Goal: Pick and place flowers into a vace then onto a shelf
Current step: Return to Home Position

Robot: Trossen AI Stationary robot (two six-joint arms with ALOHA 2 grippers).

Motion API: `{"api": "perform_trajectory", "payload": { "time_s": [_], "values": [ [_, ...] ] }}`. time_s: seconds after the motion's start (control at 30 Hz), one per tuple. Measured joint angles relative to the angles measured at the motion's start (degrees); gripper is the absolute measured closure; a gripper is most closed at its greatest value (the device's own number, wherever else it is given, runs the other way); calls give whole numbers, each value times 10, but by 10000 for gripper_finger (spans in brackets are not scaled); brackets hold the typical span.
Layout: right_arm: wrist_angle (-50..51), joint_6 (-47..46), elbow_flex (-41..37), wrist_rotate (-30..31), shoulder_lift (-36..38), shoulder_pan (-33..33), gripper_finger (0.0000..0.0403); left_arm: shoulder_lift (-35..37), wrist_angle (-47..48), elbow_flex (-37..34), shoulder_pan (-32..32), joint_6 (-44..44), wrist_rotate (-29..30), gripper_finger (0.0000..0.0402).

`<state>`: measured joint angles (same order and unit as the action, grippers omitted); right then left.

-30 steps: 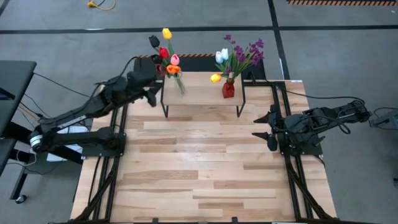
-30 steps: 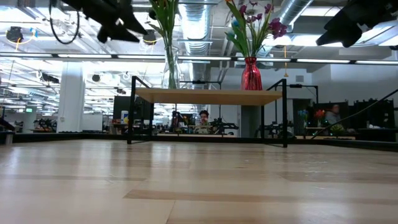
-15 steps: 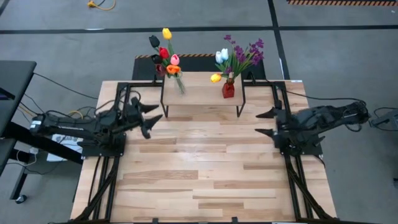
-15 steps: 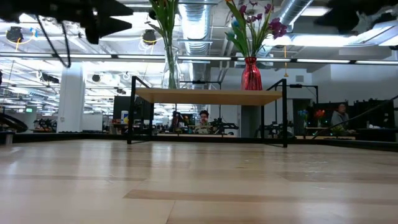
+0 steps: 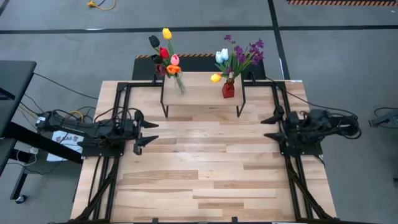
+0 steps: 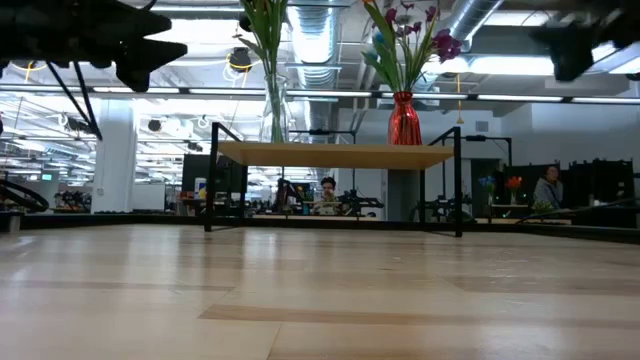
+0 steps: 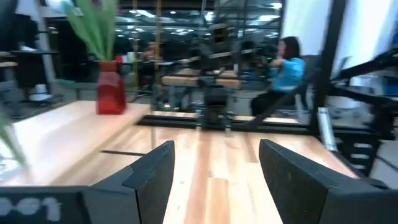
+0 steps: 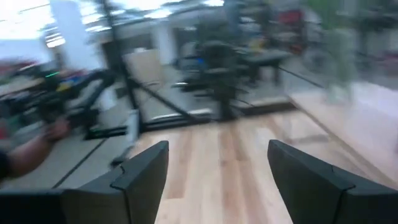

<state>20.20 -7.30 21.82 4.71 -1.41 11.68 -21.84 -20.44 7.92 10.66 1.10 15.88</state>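
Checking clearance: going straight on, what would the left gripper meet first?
The left gripper would likely meet the right gripper opposite, across the wood-plank tabletop; the light-wood shelf lies aside.

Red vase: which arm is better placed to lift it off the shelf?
Right, probably: the red vase stands at the right end of the shelf, nearer the open right gripper; the left gripper sits farther off.

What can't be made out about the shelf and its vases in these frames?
1. Low view: the top edge cuts off most heads of the flowers.
2. Right wrist view, past the open right pincer: blur smears the shelf and whatever stands on it.
3. Left wrist view, past the open left pincer: the frame edge cuts off the transparent vase.
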Motion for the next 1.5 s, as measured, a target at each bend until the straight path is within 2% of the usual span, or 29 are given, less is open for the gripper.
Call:
{"api": "perform_trajectory", "payload": {
  "time_s": [0.1,0.37,0.6,0.87,1.23,1.5],
  "values": [
    [-7,-31,-27,41,12,-4,135,17,-2,-19,0,11,-17,177],
    [-133,-17,-88,57,-19,-5,135,64,4,-57,-1,26,-36,177],
    [-199,3,-160,56,-17,-5,135,96,29,-73,-1,31,-42,177],
    [-196,12,-194,3,-6,8,135,104,36,-73,-1,31,-61,177],
    [-199,-77,-207,-3,-25,41,135,103,35,-69,-1,19,-61,177],
    [-199,-77,-207,-3,-24,40,135,102,51,-67,-1,29,-61,177]
  ]
}}
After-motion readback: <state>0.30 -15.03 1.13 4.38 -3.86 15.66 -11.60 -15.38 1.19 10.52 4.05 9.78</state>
